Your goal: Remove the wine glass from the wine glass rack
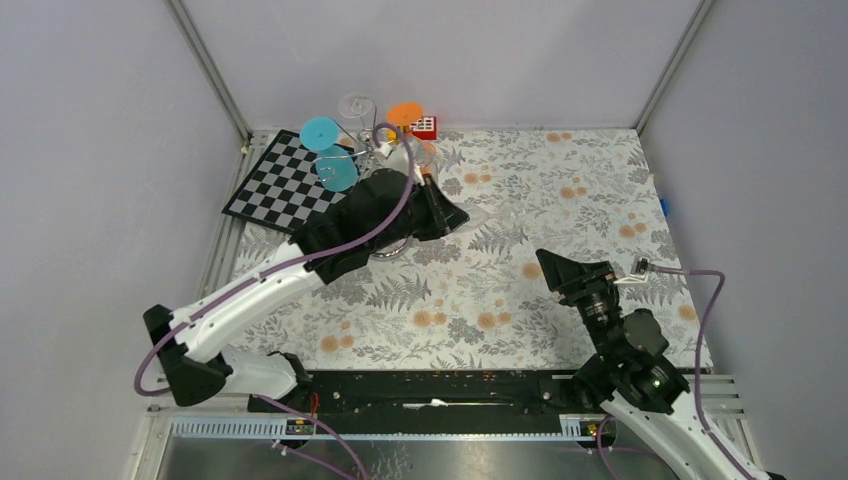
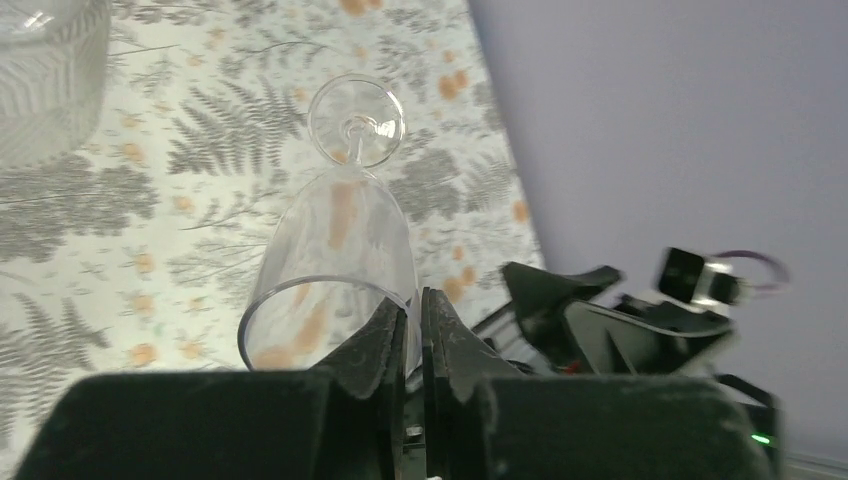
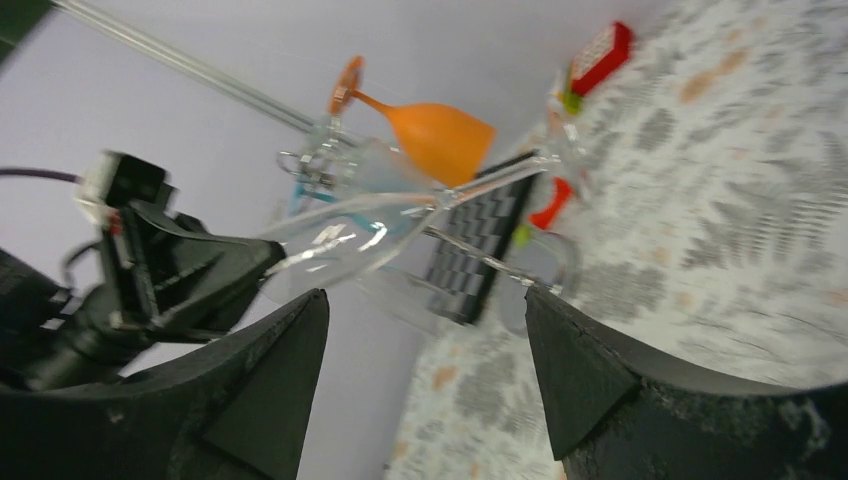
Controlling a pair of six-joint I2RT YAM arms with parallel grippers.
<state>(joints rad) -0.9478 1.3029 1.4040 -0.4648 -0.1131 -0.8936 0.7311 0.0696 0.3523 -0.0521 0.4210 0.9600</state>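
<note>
The left claw [image 2: 413,308] is pinched together on the rim of a clear glass [image 2: 340,235]. The glass's stem and round foot point away from the fingers, out over the fern-print cloth [image 1: 560,200]. This glass is off the rack [image 1: 372,142], right of it and a little nearer. From the top it is almost lost against the cloth beside the claw, but it is held well clear of the cloth.

The rack stands at the far left, its wire arms and base largely hidden by the left arm. One blue glass [image 1: 322,133] and an orange glass [image 1: 405,113] hang on it. A chessboard [image 1: 285,180] lies just left of it, and a red block [image 1: 424,127] sits behind it.

The right claw [image 3: 425,300] hangs at the near right, well apart from the glass, with its jaws spread and nothing between them. The right wrist view is blurred. A clear ribbed thing [image 2: 45,80] is cut off at the corner of the left wrist view.
</note>
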